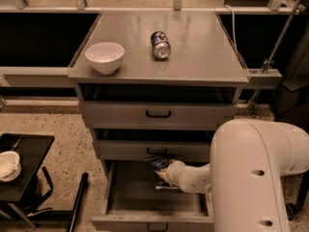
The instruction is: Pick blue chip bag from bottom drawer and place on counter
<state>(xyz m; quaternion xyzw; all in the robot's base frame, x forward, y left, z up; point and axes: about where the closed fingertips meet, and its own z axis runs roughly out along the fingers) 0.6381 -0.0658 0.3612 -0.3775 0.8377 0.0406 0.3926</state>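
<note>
Pincer (162, 174) sits above bottom drawer (145, 220), apparently touching blue chip bag (159, 164).

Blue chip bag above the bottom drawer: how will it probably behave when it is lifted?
The blue chip bag looks crinkled, so it is probably light and floppy and may buckle when squeezed. Its film seems shiny and could be slippery. The pincer is above the open bottom drawer, at the bag, and holds it.

High front view down onto counter (203, 57), end effector (164, 174) above bottom drawer (130, 192)
</note>
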